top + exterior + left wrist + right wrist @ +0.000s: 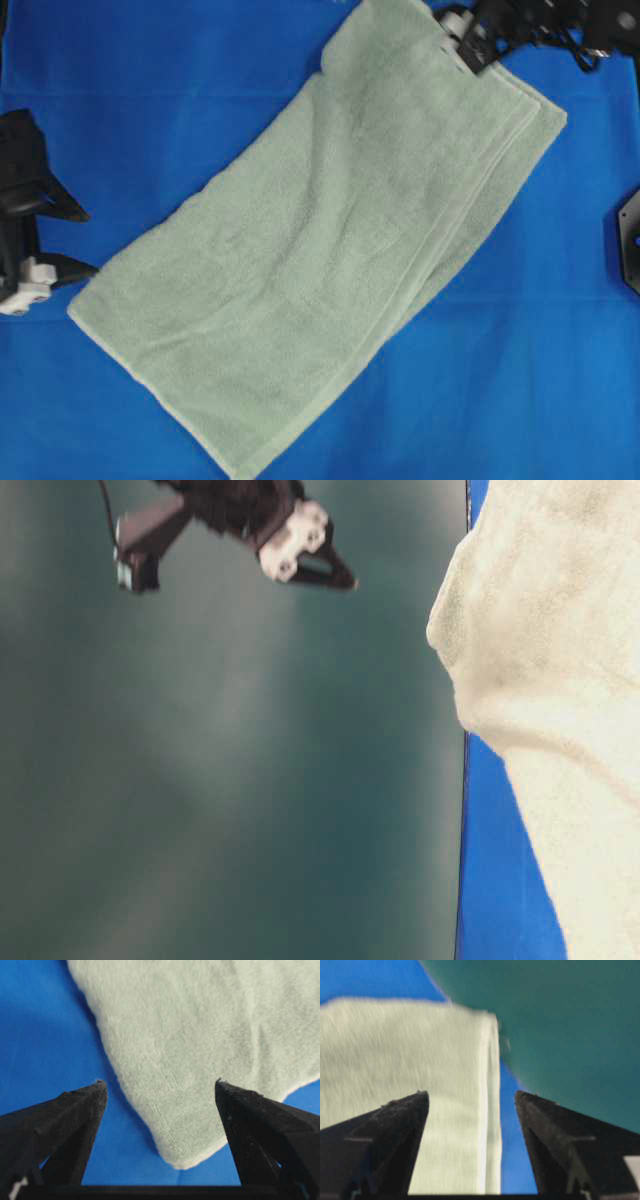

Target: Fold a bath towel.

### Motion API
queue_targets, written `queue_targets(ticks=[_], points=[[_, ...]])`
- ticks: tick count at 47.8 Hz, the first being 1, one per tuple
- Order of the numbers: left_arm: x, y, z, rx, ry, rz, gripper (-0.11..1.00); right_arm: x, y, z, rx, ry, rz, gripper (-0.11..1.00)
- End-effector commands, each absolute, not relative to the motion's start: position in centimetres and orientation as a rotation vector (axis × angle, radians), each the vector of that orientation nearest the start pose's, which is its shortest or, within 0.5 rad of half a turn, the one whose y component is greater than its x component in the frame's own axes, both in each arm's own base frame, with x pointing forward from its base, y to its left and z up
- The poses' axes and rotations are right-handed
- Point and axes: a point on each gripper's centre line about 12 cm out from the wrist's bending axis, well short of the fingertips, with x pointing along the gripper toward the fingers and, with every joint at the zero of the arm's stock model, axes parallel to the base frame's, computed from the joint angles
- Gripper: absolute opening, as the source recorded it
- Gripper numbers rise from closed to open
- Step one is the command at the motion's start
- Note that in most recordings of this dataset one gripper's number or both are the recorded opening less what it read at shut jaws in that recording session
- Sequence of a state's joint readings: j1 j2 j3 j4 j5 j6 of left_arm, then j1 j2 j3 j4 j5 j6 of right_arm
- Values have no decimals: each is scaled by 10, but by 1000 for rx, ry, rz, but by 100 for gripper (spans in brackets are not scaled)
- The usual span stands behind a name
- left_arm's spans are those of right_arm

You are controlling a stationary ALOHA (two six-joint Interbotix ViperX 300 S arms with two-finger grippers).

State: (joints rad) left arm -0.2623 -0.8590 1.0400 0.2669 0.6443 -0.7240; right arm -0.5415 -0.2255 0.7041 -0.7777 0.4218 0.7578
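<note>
Left gripper (161,1091) jaws spread wide, empty, above bath towel (320,260) corner, right gripper (471,1097) jaws likewise wide, empty, over towel's folded edge, blue surface (150,90) beneath.

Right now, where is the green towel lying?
In the overhead view the bath towel lies diagonally across the middle of the blue table cloth, between the two open grippers.

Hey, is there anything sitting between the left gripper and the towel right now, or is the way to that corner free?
Nothing visible is in the way. The left gripper is open, with the bath towel corner lying just ahead between its fingers; only bare blue table cloth shows around it. The right gripper is open too, over the towel's other end.
</note>
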Motion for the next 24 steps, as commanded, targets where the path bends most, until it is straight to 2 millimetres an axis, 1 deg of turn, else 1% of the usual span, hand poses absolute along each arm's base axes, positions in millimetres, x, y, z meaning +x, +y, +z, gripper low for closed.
queue_targets(ticks=[1, 6, 12, 17, 24], points=[[188, -30, 236, -279, 773, 88, 84, 261, -196, 214, 164, 799, -814, 67], [189, -31, 235, -263, 779, 83, 84, 256, -193, 208, 193, 818, -820, 67], [189, -31, 234, -262, 783, 84, 83, 256, -192, 200, 205, 836, -816, 67], [189, -31, 234, -260, 783, 84, 83, 257, -195, 184, 216, 875, -811, 67], [189, -31, 234, -262, 783, 84, 83, 253, -204, 149, 252, 934, -797, 67]])
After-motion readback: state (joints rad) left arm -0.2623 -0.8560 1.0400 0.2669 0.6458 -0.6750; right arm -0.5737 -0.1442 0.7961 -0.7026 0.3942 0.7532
